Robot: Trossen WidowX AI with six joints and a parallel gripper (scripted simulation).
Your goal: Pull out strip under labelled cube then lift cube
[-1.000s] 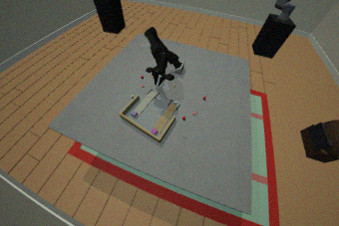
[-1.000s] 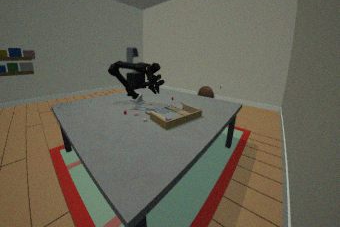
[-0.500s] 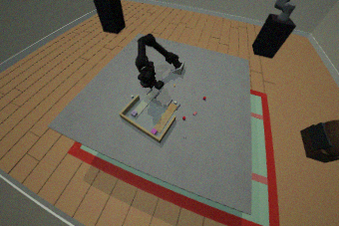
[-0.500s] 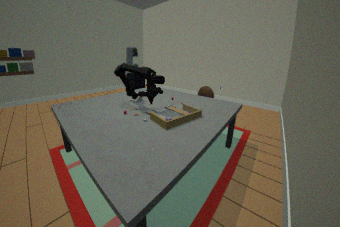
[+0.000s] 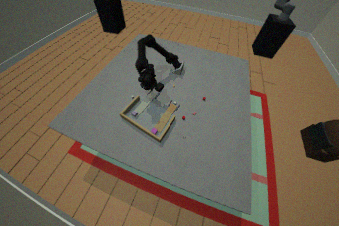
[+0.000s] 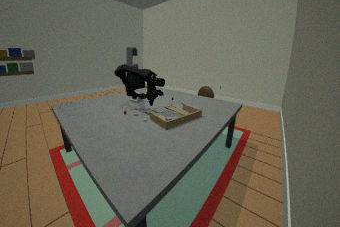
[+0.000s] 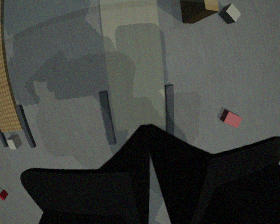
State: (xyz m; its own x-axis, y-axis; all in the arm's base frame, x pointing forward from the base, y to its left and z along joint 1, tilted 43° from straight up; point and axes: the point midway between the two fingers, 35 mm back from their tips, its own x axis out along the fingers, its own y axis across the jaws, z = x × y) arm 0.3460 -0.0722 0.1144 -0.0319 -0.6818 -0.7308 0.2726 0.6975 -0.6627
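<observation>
The labelled cube (image 5: 134, 113), a pale purple one, rests on the far end of the pale strip (image 5: 143, 107) (image 7: 137, 42), inside the wooden tray. Its label is too small to read; it is outside the wrist view. A magenta cube (image 5: 154, 131) rests on the tan strip (image 5: 167, 116) (image 7: 9, 95). My gripper (image 6: 151, 103) (image 7: 146, 130) is shut with its fingertips together, nothing visible between them. It is low over the pale strip's near end, between two dark rails (image 7: 107, 117) (image 7: 170, 107). Whether the tips touch the strip is hidden.
The tray (image 5: 141, 126) (image 6: 185, 119) has raised walls; one wall end (image 7: 194, 12) is ahead right in the wrist view. A white block (image 7: 231, 13) and a pink block (image 7: 232, 119) lie right. Another white block (image 7: 13, 142) and a red piece (image 7: 3, 194) lie left.
</observation>
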